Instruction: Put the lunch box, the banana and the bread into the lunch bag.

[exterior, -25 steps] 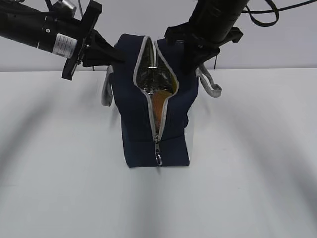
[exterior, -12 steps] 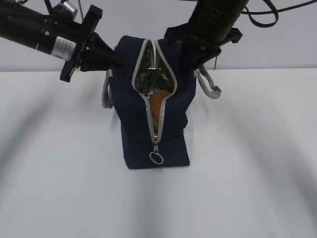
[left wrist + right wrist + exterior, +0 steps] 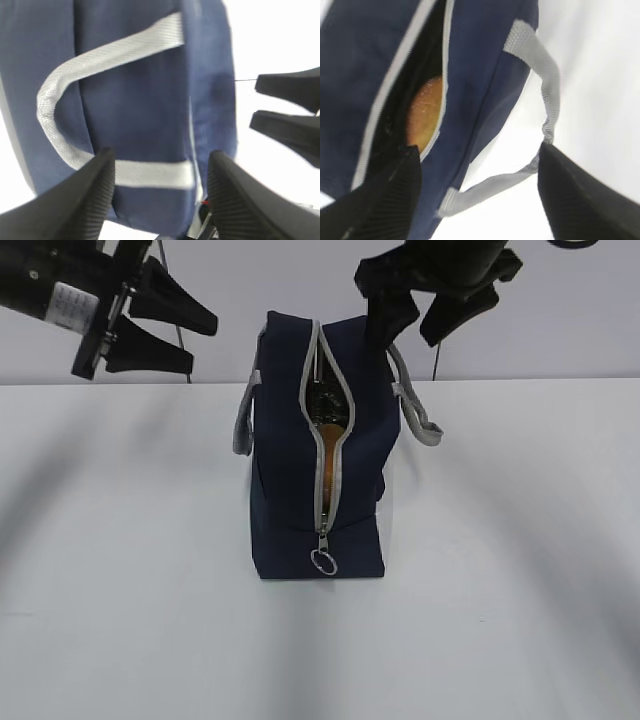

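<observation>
— White worktop (image 3: 120,620), pale wall behind. Item at centre frame?

— Lunch bag (image 3: 290,490), navy, upright; grey zip parted down its front, ring pull (image 3: 322,562) low near the base. Bread (image 3: 424,117), golden-brown, visible inside the slit.

— Pincers?

— Left pincer (image 3: 170,328), upper left of frame: spread wide, holding nothing, clear of the bag. Right pincer (image 3: 430,315), upper right: spread, holding nothing, above the grey strap (image 3: 415,410).

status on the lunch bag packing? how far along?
Done: the bread sits inside the lunch bag, seen through its open zipper. In hand: nothing; left claw and right claw are open, clear of the bag. Lunch box and banana aren't visible, so unconfirmed.
</observation>
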